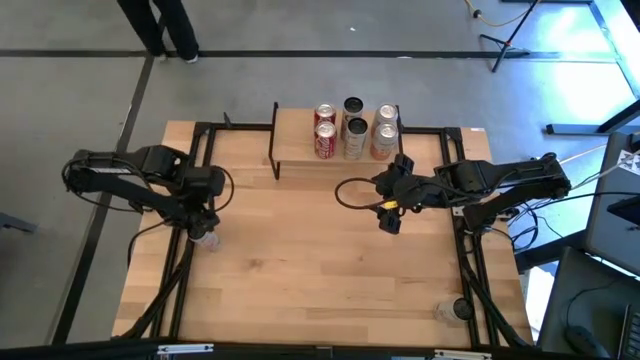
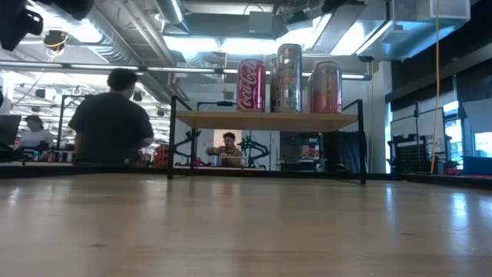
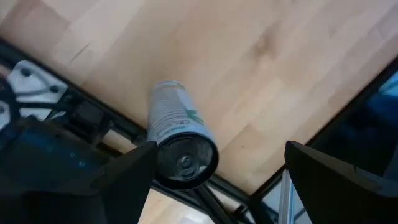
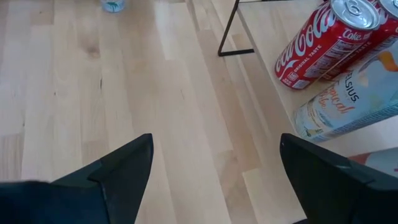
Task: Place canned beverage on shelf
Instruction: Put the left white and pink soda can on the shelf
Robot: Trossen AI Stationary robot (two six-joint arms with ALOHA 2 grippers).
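Note:
A slim white-and-green can (image 3: 177,134) stands upright on the tabletop near its left edge (image 1: 207,240). My left gripper (image 3: 214,180) hangs open above it, pointing steeply down. The can's top shows between the fingers, close to one of them. The shelf (image 1: 300,140), a light-wood board on thin black legs (image 2: 265,120), stands at the far middle and carries several upright cans, among them red cola cans (image 4: 320,43) and a pale can (image 4: 348,102). My right gripper (image 1: 388,212) hovers open in front of the shelf, holding nothing (image 4: 214,180).
Black frame rails (image 1: 195,150) run along the table's left and right sides under the arms. A small round object (image 1: 455,310) sits near the right near corner. Bare wood lies between the two arms. People sit in the room beyond the table (image 2: 111,115).

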